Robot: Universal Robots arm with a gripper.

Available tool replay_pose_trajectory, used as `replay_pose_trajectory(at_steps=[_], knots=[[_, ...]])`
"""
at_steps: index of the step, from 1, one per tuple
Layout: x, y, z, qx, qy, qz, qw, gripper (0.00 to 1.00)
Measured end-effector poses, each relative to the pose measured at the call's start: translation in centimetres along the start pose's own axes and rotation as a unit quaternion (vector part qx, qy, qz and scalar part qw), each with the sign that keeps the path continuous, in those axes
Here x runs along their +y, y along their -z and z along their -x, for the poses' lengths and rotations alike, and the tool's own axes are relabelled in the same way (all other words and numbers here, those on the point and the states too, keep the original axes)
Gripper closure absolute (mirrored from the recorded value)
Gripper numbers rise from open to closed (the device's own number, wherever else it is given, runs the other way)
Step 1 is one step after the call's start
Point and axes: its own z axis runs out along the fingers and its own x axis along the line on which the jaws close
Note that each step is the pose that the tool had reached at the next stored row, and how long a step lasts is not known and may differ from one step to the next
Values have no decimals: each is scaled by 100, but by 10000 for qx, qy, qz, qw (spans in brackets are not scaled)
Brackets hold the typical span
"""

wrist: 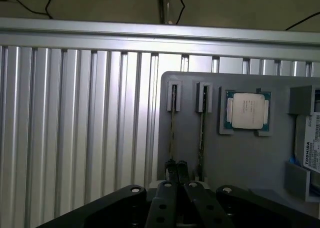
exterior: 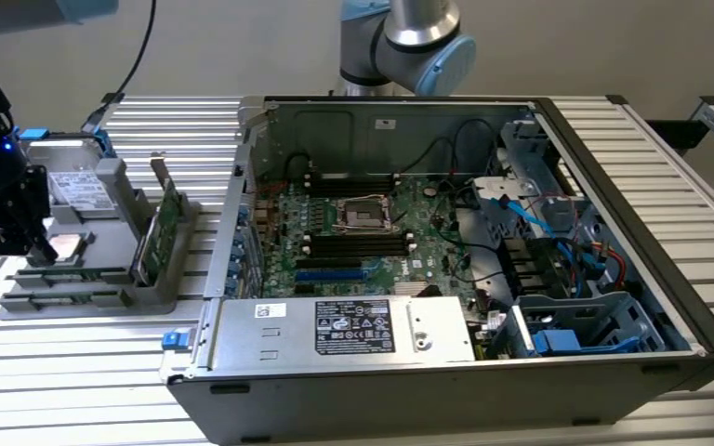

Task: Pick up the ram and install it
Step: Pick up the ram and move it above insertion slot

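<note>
**A:** What takes up the most room?

**B:** The ribbed metal table. The grey tray sits on it, and so does the open computer case. The case stands just beside the tray, on the exterior view's right of it, with its side panel off and the green board inside in plain sight.

**A:** And on the tray itself?

**B:** Biggest first. A green expansion card stands upright along the side of the tray nearest the case. A hard drive stands upright at one end of the tray. A square silver chip rests in its own recess, between the hard drive and two narrow slots.

**A:** Where is the ram?

**B:** In the tray, standing on edge in the slot closest to the tray's rim — the end of the tray opposite the hard drive. A second stick stands in the neighbouring slot, between the ram and the chip. The two run parallel and do not touch.

**A:** And the gripper?

**B:** It hangs over the tray at one end of the ram, at the end of that slot. Its black fingers are clenched together, with hardly a gap between them. The tips cover the end of the ram — they do not pinch its top edge but only sit above it.
</note>
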Motion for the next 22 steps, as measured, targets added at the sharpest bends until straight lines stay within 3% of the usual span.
replay_pose_trajectory(at_steps=[9,16,22], knots=[[0,0,0,0,0,0,10000,89],[-1,-4,0,0,0,-1,10000,64],[-5,-112,1,0,-1,-1,10000,64]])
